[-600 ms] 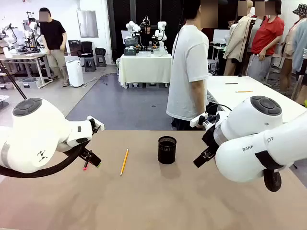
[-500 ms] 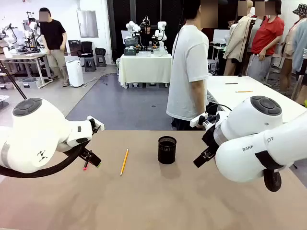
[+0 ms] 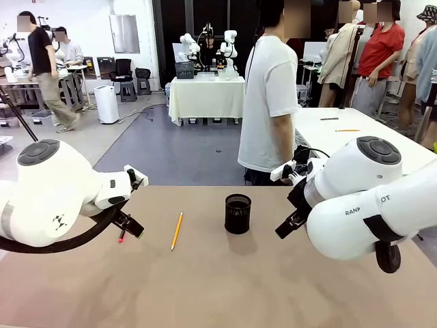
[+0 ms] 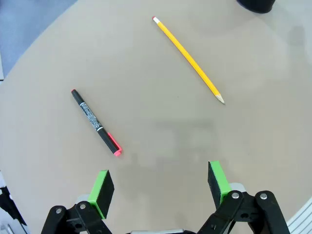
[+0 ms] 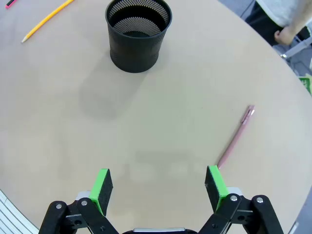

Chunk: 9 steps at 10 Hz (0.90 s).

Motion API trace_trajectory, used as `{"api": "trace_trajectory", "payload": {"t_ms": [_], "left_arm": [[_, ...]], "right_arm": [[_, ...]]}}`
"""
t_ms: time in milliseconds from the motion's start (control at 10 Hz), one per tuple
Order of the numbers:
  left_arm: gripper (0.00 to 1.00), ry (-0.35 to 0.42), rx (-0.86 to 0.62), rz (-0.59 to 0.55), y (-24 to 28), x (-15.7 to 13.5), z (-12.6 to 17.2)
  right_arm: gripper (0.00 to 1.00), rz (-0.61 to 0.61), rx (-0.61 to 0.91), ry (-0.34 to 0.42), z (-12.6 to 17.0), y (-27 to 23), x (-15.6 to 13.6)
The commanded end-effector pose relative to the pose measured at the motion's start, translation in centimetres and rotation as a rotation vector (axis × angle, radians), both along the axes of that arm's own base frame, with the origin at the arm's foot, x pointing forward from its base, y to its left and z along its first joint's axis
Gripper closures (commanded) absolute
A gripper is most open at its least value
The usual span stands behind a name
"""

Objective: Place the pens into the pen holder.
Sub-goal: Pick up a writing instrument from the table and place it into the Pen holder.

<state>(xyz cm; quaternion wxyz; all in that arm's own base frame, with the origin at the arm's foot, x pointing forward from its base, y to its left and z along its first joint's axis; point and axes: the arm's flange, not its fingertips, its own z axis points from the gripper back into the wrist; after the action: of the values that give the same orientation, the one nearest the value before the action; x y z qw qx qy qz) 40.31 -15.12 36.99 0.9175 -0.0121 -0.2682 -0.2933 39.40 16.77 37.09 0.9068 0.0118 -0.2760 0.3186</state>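
My left gripper (image 4: 159, 181) stands wide open and empty above the table (image 4: 146, 204), with the black marker (image 4: 96, 122) and yellow pencil (image 4: 187, 58) lying flat ahead of it, apart from each other. My right gripper (image 5: 159, 184), equally wide and empty, faces the upright pen holder (image 5: 138, 34). The pink pen (image 5: 236, 137) lies on the tabletop, well apart from the holder.

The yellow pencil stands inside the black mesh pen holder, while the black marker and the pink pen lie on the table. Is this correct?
Not quite. The yellow pencil is not inside the pen holder: it lies flat on the table, left of the holder, as the front view shows. The black marker and the pink pen do lie on the table.
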Motion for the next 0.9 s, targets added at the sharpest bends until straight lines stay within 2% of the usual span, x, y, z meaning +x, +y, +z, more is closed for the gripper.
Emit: {"api": "trace_trajectory", "payload": {"t_ms": [0, 800], "left_arm": [[0.0, 0.0, 0.0, 0.0, -0.01, -0.01, 0.02], [0.0, 0.0, 0.0, 0.0, -0.01, -0.01, 0.02]], "right_arm": [[0.0, 0.0, 0.001, 0.0, 0.0, 0.0, 0.0], [0.0, 0.0, 0.001, 0.0, 0.0, 0.0, 0.0]]}}
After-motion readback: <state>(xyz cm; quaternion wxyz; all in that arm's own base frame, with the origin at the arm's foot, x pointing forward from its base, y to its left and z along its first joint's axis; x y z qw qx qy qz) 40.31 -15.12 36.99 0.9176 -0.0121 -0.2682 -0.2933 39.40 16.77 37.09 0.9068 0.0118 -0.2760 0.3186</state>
